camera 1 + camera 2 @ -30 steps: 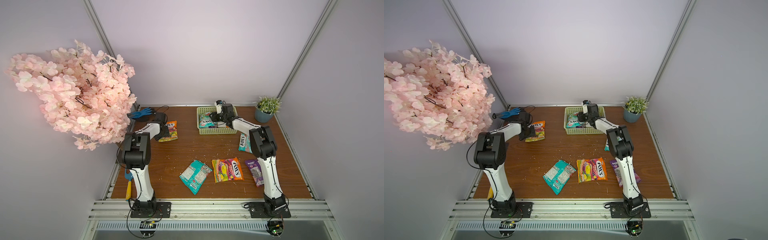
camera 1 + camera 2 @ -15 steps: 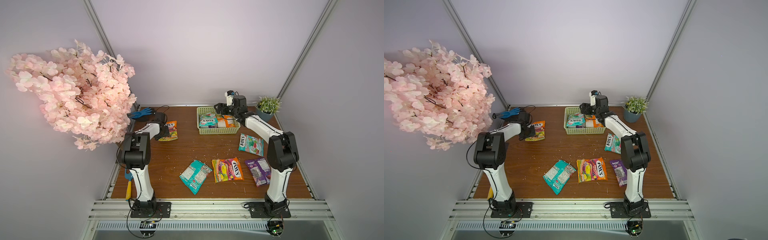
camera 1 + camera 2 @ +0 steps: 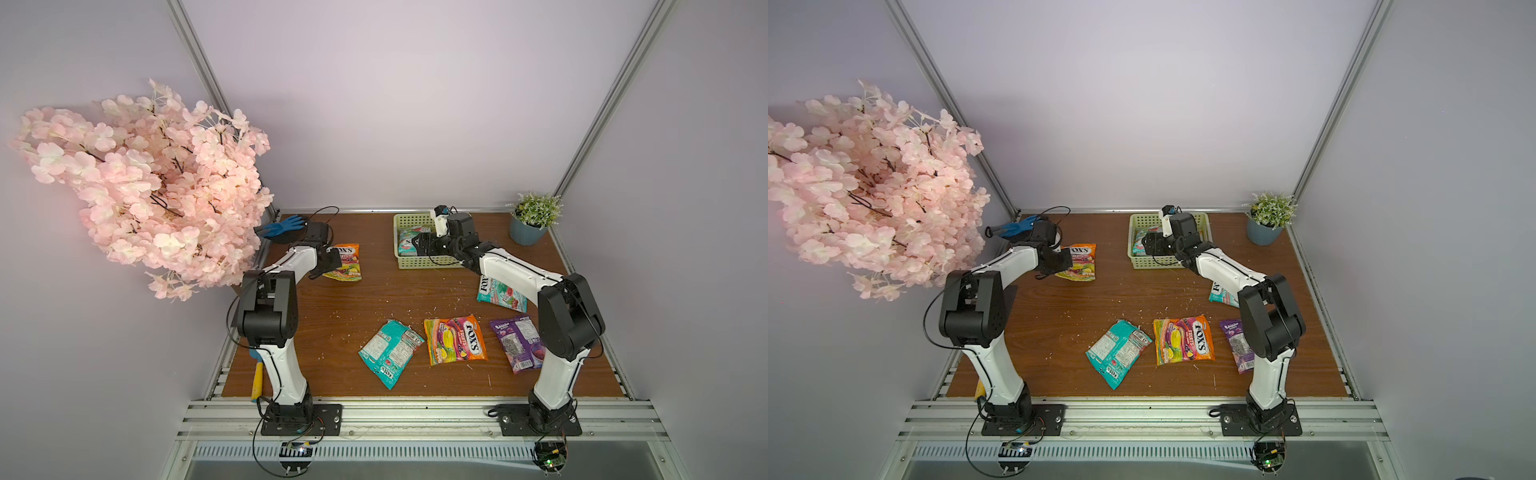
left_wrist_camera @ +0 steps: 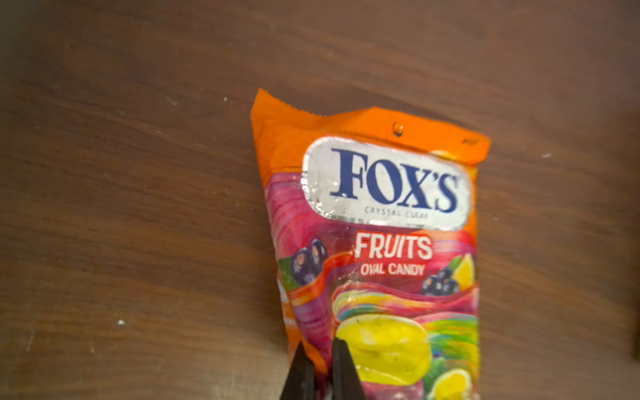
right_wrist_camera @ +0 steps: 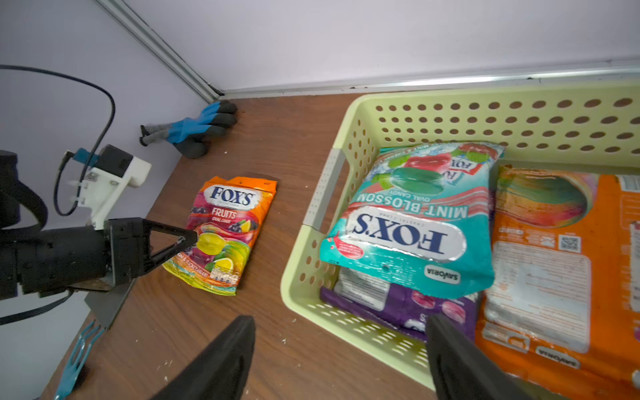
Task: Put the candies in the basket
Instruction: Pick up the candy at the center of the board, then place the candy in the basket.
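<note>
My left gripper (image 4: 320,349) pinches the orange bag (image 4: 374,242), bottom middle, to lift it; my right gripper (image 5: 341,320) stands apart, empty, by the basket (image 5: 360,138).

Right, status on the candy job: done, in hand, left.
Done: three bags in the basket: mint bag over a purple bag, a face-down orange bag beside. In hand: left gripper shut on the Fruits bag, starting to lift it; right gripper open, empty, at the basket. Left: four on the table: face-down teal bag, front orange bag, front purple bag, teal bag by the right arm.
</note>
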